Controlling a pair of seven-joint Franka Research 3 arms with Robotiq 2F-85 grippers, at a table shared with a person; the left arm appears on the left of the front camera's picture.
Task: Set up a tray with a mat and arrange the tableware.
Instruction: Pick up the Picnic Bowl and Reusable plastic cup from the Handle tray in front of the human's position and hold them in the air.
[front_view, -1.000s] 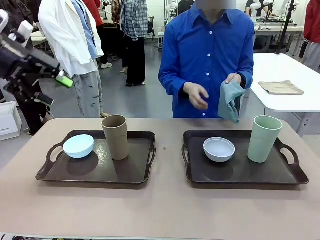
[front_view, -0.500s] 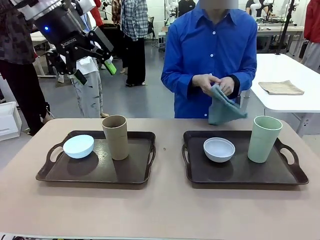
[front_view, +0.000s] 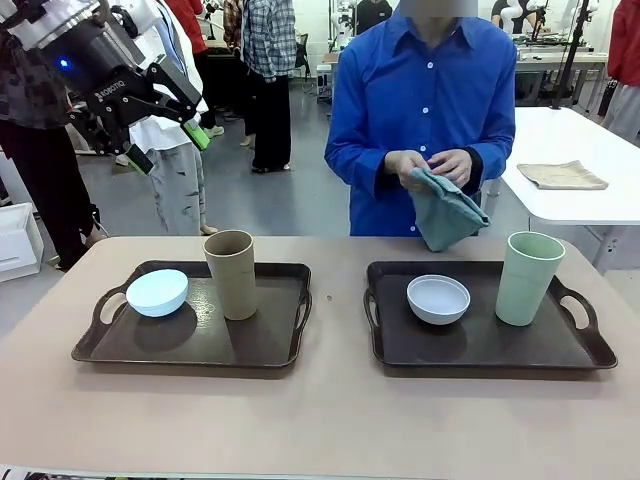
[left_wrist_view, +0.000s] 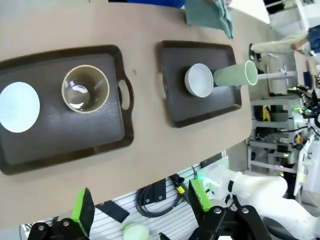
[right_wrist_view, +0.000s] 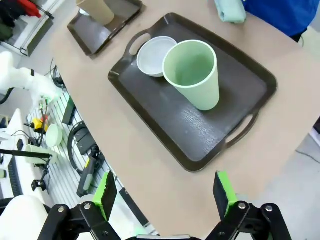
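Left gripper (front_view: 166, 148), right gripper (right_wrist_view: 165, 195): wide open, holding nothing. Tall brown cup (front_view: 231, 272), light blue bowl (front_view: 157, 292) on left dark tray (front_view: 280, 352); tall pale green cup (front_view: 527, 277), whitish-grey bowl (front_view: 438, 298) on right dark tray (front_view: 480, 356). Could tip cups if bumped.

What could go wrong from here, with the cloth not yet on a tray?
1. The person holds the teal cloth while the right tray is occupied; laying it may tip the tall pale green cup.
2. The open left gripper hangs high; descending for the light blue bowl, it might knock the brown cup beside it.
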